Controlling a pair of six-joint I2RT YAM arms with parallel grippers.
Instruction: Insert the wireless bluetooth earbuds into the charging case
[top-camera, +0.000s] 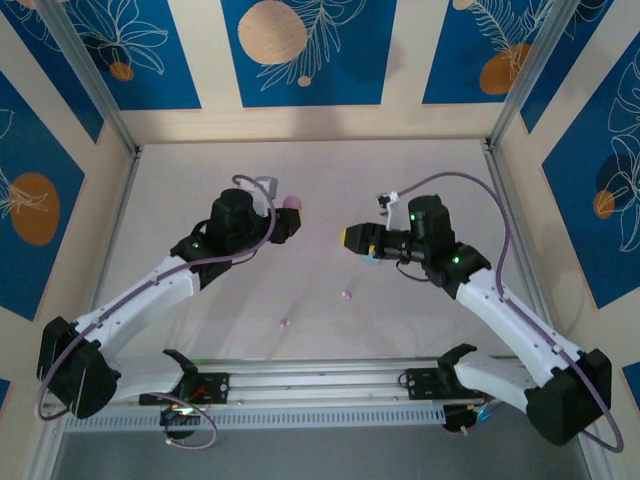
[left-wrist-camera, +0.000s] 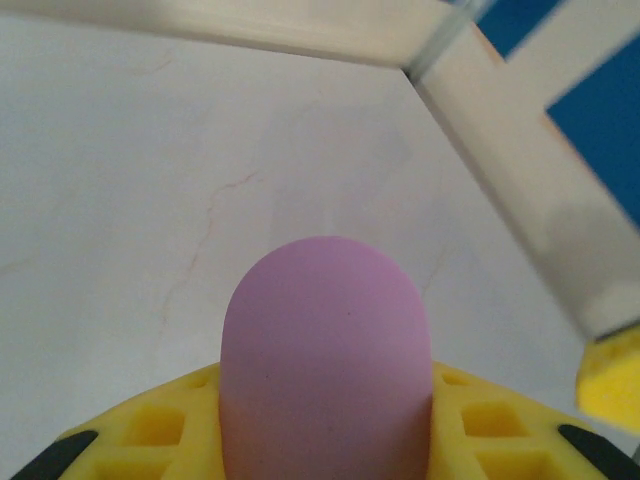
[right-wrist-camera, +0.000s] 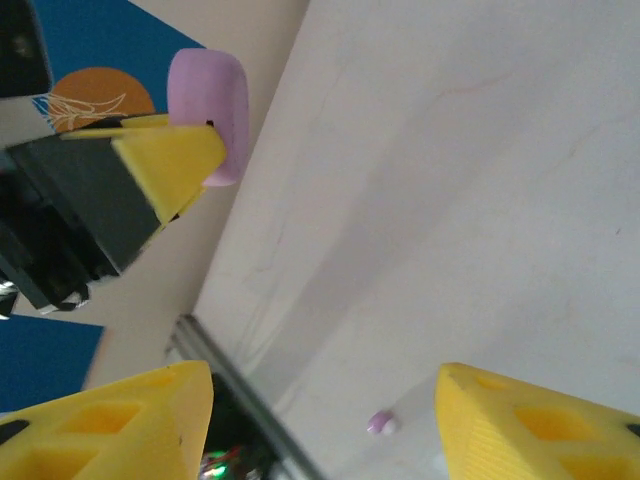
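Note:
My left gripper (top-camera: 286, 214) is shut on a pink oval charging case (top-camera: 293, 203), held off the table at its middle. In the left wrist view the case (left-wrist-camera: 325, 350) stands closed between the yellow fingers (left-wrist-camera: 140, 430). My right gripper (top-camera: 349, 238) faces it from the right, a short gap apart. Its yellow fingers (right-wrist-camera: 545, 425) are spread open with nothing between them. Two tiny pink-purple earbuds lie on the table nearer the arm bases, one (top-camera: 347, 295) below the right gripper and one (top-camera: 283, 323) further left. The right wrist view shows one earbud (right-wrist-camera: 380, 423) and the pink case (right-wrist-camera: 212, 110).
A small light blue thing (top-camera: 372, 258) shows just under the right gripper; I cannot tell what it is. A grey block (top-camera: 268, 184) sits behind the left gripper. Metal frame rails (top-camera: 100, 100) and patterned walls bound the white table (top-camera: 400, 170).

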